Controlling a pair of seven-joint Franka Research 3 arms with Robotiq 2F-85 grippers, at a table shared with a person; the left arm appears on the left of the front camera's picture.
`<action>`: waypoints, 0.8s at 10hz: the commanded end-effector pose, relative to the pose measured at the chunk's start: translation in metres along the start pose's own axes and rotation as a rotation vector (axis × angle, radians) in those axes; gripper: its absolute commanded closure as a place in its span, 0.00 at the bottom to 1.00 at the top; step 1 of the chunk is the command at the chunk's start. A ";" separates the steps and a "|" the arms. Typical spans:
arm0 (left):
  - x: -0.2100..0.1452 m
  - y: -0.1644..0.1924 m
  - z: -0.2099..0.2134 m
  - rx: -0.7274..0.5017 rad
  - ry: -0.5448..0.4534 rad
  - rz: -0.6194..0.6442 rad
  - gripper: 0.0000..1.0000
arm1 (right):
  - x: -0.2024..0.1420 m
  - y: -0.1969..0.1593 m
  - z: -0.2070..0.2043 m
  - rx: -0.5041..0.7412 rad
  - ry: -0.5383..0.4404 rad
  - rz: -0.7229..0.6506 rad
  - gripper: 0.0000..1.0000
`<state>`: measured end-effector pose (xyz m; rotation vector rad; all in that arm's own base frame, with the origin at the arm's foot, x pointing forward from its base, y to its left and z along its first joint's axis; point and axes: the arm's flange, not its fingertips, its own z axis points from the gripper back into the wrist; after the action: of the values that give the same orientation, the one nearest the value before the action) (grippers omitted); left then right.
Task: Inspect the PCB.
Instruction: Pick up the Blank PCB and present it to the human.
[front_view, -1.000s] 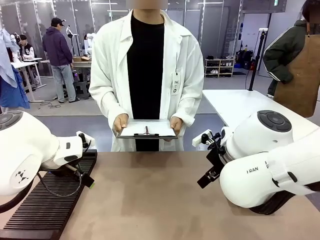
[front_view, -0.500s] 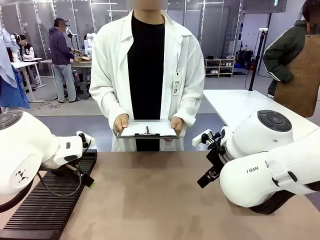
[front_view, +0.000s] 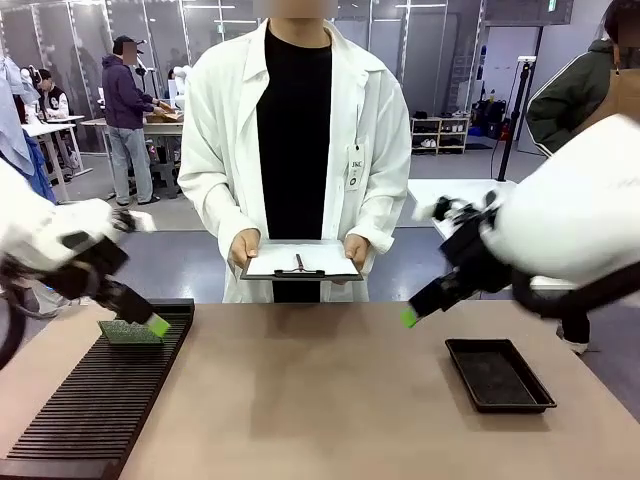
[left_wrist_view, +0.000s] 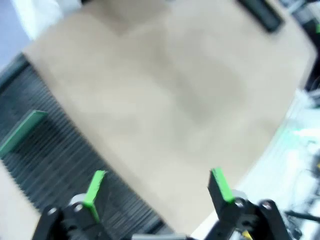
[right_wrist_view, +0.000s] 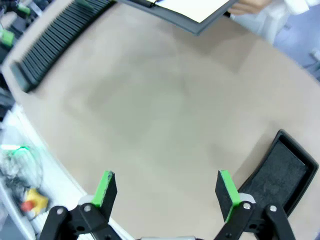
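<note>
Step in hand, as I judge it: pick up the small green speckled circuit board (front_view: 128, 332), which lies on the far end of the long black ribbed rack (front_view: 90, 410). The left gripper (left_wrist_view: 157, 186) hangs well above it, jaws spread wide, nothing held. To do it well, square the pads to the board's thin edges, descend slowly and avoid scraping the ribs. The left arm is raised, wrist tipped down. The right gripper (right_wrist_view: 165, 190) hovers over the tan tabletop (front_view: 320, 400), jaws released and empty, with the shallow black rectangular tray (front_view: 498, 375) near it. A person holds a white-papered clipboard (front_view: 300, 262).
</note>
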<state>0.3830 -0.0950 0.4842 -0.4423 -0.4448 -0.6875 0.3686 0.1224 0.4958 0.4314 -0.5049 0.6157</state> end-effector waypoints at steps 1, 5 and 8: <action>-0.029 0.036 0.049 -0.244 -0.011 0.109 0.00 | -0.027 -0.038 0.039 0.210 -0.027 -0.113 0.00; -0.147 0.094 0.090 -0.508 -0.335 0.263 0.00 | -0.135 -0.103 0.088 0.542 -0.260 -0.291 0.00; -0.218 0.110 0.103 -0.574 -0.485 0.434 0.00 | -0.208 -0.121 0.113 0.542 -0.406 -0.420 0.00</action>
<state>0.2873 0.1446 0.4321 -1.1969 -0.5474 -0.2934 0.2956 -0.1350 0.4673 1.1504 -0.5592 0.2691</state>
